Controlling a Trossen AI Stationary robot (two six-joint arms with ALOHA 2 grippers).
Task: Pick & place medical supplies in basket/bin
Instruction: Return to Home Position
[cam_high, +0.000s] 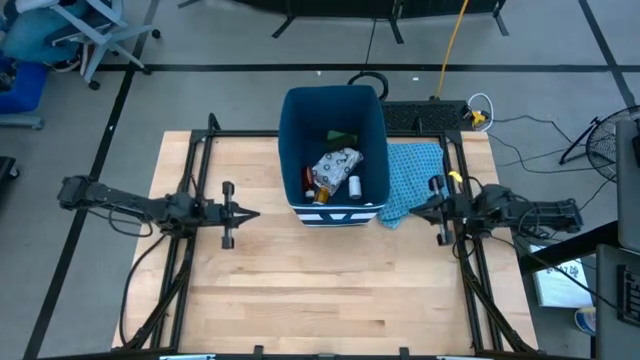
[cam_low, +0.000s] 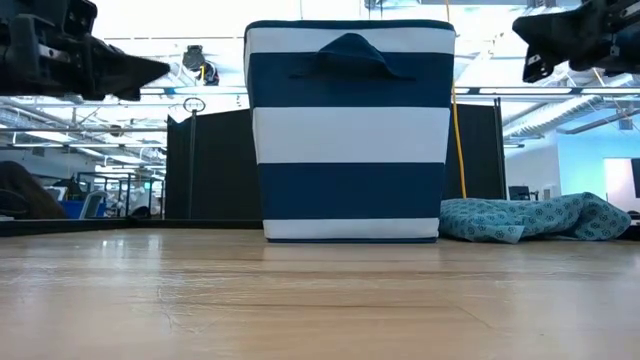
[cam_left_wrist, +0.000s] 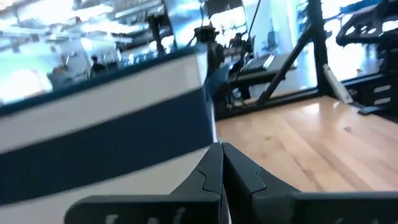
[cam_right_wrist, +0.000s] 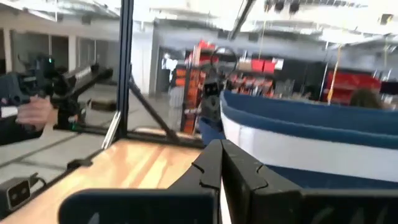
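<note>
The dark blue bin (cam_high: 300, 150) stands upright on the table's far middle, and its white stripes show in the low view (cam_low: 350, 130). Inside it lie the white patterned packet (cam_high: 336, 164), the green box (cam_high: 343, 136), the small white bottle (cam_high: 354, 185) and an orange-red bottle (cam_high: 321, 193). I cannot make out the black piece. My left gripper (cam_high: 256, 213) hovers shut to the left of the bin, above the table (cam_low: 165, 68) (cam_left_wrist: 222, 149). My right gripper (cam_high: 414, 209) hovers shut to the right of the bin (cam_low: 522, 32) (cam_right_wrist: 221, 146). Both point at the bin and hold nothing.
The light blue cloth (cam_high: 412, 175) lies crumpled on the table, against the bin's right side and under my right gripper (cam_low: 530, 218). Black frame rails (cam_high: 195, 180) run along both sides of the table. Bare wood (cam_high: 330, 290) fills the near half.
</note>
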